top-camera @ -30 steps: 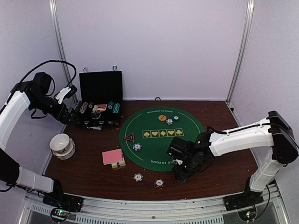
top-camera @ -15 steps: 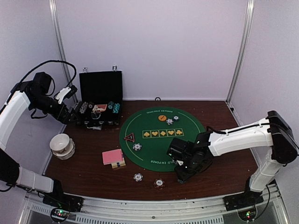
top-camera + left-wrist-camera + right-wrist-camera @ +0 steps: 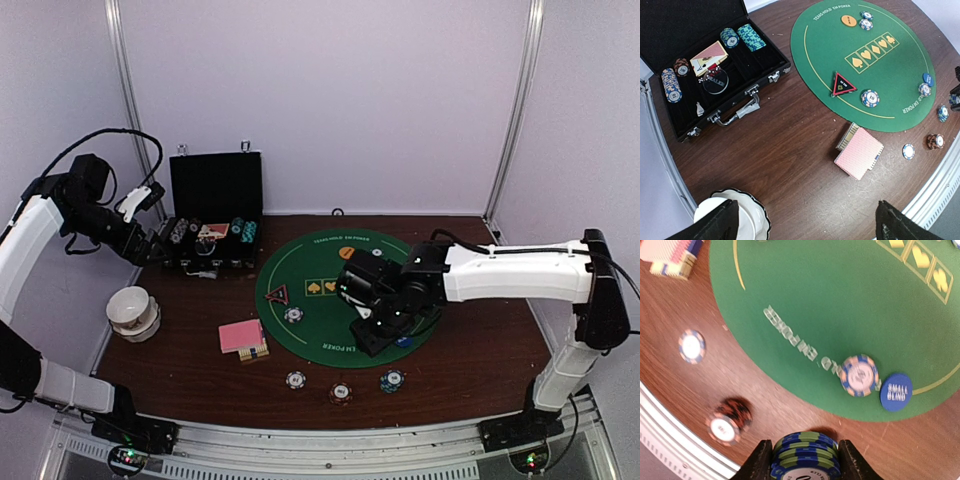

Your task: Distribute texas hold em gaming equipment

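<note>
Right end effector (image 3: 805, 449): pinches a stack of blue-and-green poker chips with striped edges (image 3: 391, 380); in the wrist view both fingers sit flush against the stack's sides.
Stack location: held up in the air, just inside the near rim of the round green felt mat (image 3: 840, 305). It is clear of the bench.
Step in hand: judged to be carrying this stack away from the near-edge row that holds the orange-brown chip stack (image 3: 727, 422) and the blue-and-white chip (image 3: 691, 346).
Procedure: keep the stack vertical. Lower it until its base bears fully on the mat, then spread the fingers evenly and withdraw straight up.
Spacing: stay clear of the blue round "SMALL BLIND" button (image 3: 896, 391) and the pink-and-blue chip (image 3: 858, 375) just beside it on the mat.
Risk: a tilted release is likely to topple or fan the stack.
Left end effector (image 3: 806, 212): spread wide, holding nothing, high over the bench near the open black chip case (image 3: 685, 25).
</note>
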`<state>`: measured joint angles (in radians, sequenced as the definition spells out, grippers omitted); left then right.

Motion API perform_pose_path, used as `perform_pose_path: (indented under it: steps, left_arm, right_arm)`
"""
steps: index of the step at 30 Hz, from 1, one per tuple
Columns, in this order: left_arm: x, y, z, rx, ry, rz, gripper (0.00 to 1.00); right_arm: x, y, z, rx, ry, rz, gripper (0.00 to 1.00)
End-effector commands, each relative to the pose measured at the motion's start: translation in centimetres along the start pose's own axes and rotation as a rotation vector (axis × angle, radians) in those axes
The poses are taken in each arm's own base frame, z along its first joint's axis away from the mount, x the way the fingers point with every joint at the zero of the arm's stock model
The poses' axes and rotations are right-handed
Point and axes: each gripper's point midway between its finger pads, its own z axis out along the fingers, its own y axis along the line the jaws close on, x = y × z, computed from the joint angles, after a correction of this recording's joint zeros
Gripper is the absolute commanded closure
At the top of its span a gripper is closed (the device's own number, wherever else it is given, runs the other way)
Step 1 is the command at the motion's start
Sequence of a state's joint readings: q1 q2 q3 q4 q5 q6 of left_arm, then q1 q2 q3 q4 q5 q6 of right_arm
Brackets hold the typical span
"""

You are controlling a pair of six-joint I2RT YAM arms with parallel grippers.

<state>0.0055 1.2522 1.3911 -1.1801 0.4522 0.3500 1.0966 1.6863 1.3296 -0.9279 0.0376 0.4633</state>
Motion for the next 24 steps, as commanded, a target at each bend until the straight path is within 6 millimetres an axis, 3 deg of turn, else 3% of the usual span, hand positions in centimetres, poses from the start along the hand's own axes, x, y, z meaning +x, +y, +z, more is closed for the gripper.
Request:
perform_pose_path:
  steps: [1,8,12,16,24]
  left_arm:
    - [-1.0,-0.3,-1.0,-0.012,-0.040,0.036,0.02]
    - [-1.1,-0.5,-1.0,0.000,-0.046,0.032,0.02]
    - [-1.3,-0.6,-1.1,0.005,-0.052,0.027,0.02]
    - [-1.2,-0.6,-1.1,0.007,-0.053,0.027,0.02]
    - [-1.3,-0.6,-1.2,0.003,-0.054,0.033,0.02]
  right_arm:
    - [-3.9,1.0,0.9,0.013,-0.046,-0.031,0.67]
    - [-10.3,5.0,5.8,-0.047,-0.083,-0.051,0.68]
    - [-12.4,6.3,8.7,-0.060,-0.079,-0.062,0.68]
    - [-13.4,6.6,10.9,-0.052,-0.070,-0.061,0.69]
    - [-13.1,6.7,13.5,-0.072,-0.020,-0.058,0.66]
